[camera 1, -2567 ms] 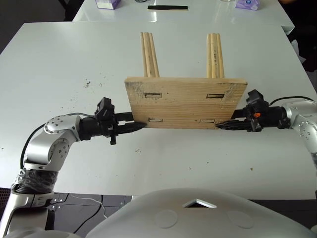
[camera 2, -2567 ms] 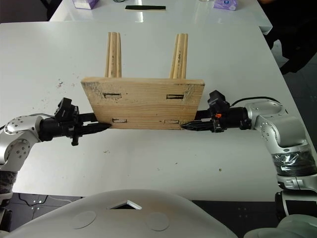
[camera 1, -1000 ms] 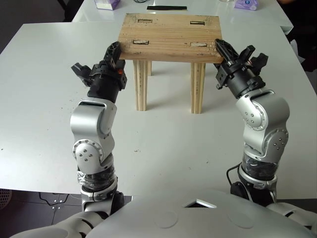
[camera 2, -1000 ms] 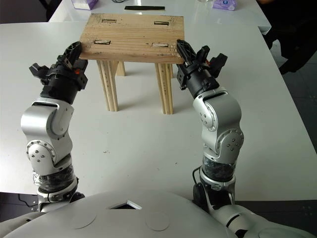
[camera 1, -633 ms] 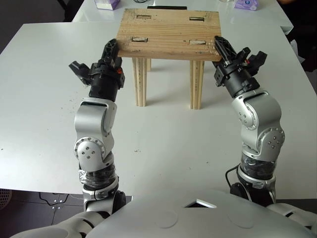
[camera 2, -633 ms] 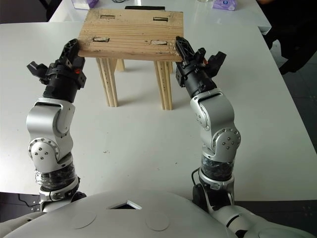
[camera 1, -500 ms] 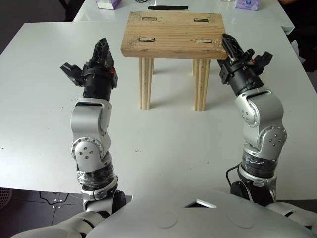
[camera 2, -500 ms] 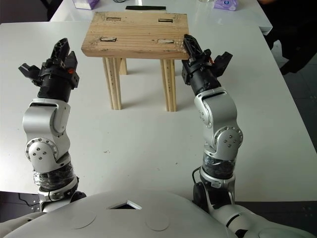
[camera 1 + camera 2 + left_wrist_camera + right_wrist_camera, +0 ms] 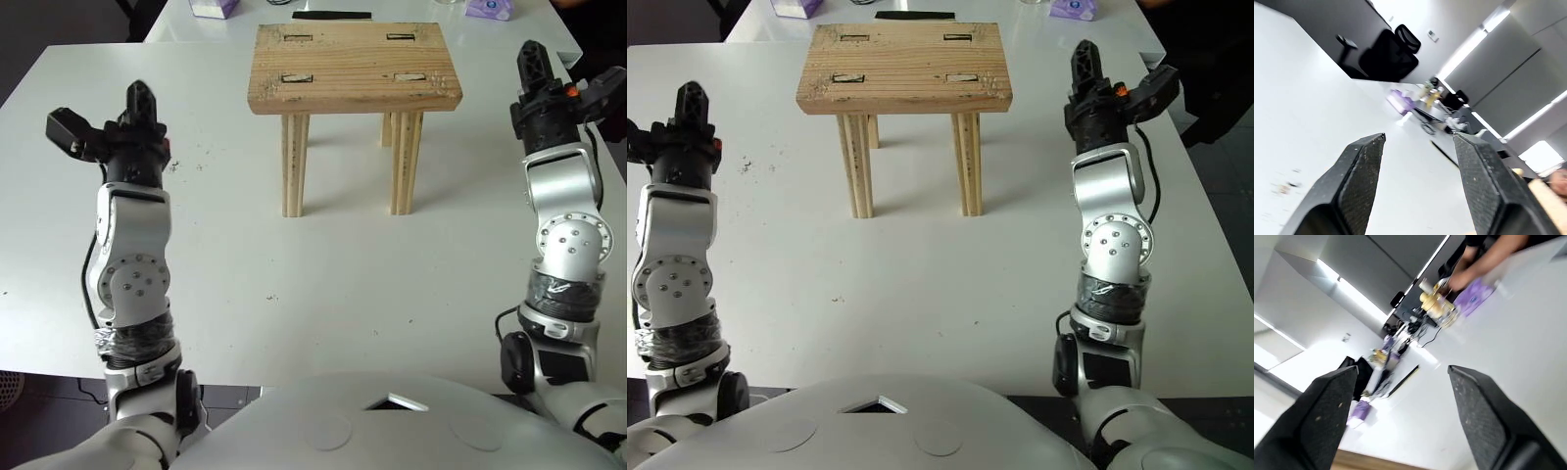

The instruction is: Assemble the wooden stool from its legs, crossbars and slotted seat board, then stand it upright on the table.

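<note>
Stool upright on table; our left gripper and right gripper gape empty, and we must retreat without nudging.

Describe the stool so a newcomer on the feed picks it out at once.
Start at the big white table before the robot. At its far middle stands the stool, upright on its legs. It is the only wooden thing there, with four slots in its pale seat.
</note>
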